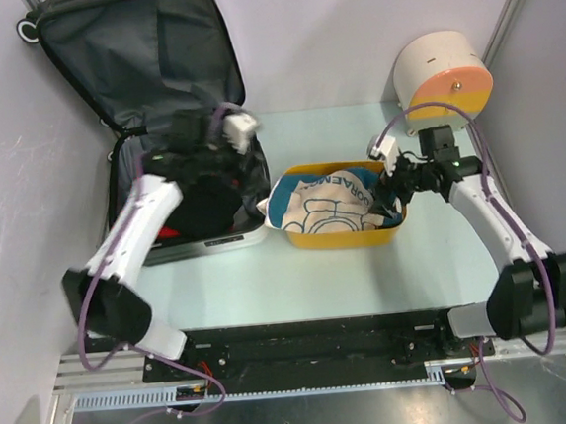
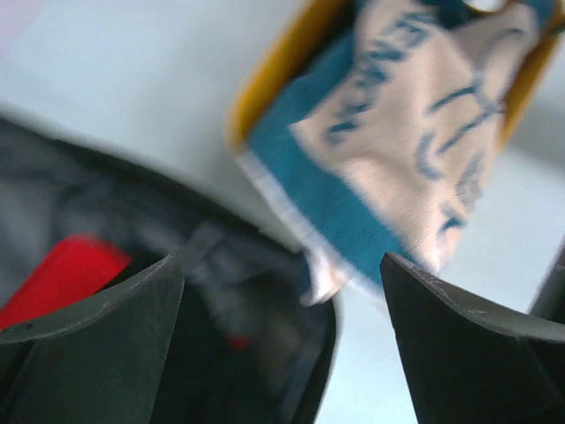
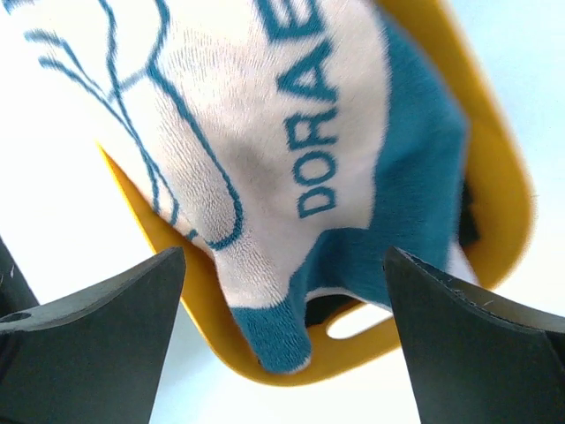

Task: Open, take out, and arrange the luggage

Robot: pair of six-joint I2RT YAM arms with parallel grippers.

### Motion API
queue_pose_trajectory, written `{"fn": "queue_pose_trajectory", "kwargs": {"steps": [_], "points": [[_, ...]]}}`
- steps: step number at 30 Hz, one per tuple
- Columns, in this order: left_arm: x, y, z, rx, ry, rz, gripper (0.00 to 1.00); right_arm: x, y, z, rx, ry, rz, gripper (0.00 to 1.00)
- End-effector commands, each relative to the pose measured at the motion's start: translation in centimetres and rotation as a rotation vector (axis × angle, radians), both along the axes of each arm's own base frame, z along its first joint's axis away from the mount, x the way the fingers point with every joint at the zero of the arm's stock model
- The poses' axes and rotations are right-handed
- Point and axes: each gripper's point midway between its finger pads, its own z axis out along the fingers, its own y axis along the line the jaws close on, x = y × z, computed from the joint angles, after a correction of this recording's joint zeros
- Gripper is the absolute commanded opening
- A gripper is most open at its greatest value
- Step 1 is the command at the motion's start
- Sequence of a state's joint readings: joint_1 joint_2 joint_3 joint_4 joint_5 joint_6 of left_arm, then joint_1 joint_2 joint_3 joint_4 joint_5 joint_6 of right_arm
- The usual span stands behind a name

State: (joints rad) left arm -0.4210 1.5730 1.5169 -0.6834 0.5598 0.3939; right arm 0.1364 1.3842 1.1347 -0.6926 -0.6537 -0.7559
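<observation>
the luggage (image 1: 140,56), a small hard-shell suitcase, lies open at the far left of the pale table (image 1: 300,290); its lid stands up against the back wall and shows dark grey fabric lining, while the lower half lies flat on the table with a light edge toward the front. from above, the printed shell cannot be seen, only the lining and a black mass inside the lower half. a small red thing (image 2: 62,274) sits in the dark interior (image 2: 115,221), blurred in the left wrist view

the left arm reaches over the lower half and covers much of its contents. the left gripper (image 2: 281,265) hangs above the suitcase's right edge with its fingers spread wide and nothing between them

just beside the suitcase, to its right, stands a yellow plastic basket (image 1: 340,237) at the table's middle. a teal-and-cream towel (image 1: 322,204) with blue line drawing and the letters "dorae" fills it and spills over the left rim toward the suitcase, its corner hanging just at the suitcase's edge (image 2: 318,274)

the right gripper (image 3: 284,256) hovers over the basket's right end, fingers wide apart, gripping nothing, with the towel (image 3: 265,115) and yellow rim (image 3: 494,177) below it

a round cream box with an orange face (image 1: 442,74) stands at the far right corner, well apart from the luggage
</observation>
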Motion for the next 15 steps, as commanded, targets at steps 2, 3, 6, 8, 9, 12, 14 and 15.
{"fn": "queue_pose_trajectory", "kwargs": {"steps": [2,3,6,8,9,12,14,15], "points": [[-0.2,11.7,1.8,0.031,0.001,0.285,0.96,0.9,0.7,8.4,0.106,-0.212,-0.062,1.0],[-0.1,14.6,0.9,0.076,0.011,0.348,0.96,1.1,1.0,9.3,0.126,-0.221,-0.079,1.0],[-1.3,18.8,-1.0,0.106,0.042,0.445,0.95,1.3,3.0,10.9,0.181,-0.23,-0.088,1.0],[-2.2,19.2,-2.2,0.12,0.049,0.429,0.95,1.4,4.7,11.1,0.196,-0.232,-0.069,1.0],[-2.2,19.7,-2.6,0.147,0.04,0.422,0.95,1.4,5.3,11.1,0.209,-0.218,-0.076,1.0],[-2.1,20.0,-4.4,0.17,0.084,0.415,0.94,1.6,7.0,10.6,0.208,-0.211,-0.053,0.99],[-2.3,19.6,-5.4,0.164,0.112,0.394,0.94,1.8,7.4,10.3,0.199,-0.214,-0.05,0.99],[-2.1,19.6,-6.5,0.168,0.15,0.4,0.93,2.0,7.6,10.2,0.197,-0.218,-0.049,0.99]]}}
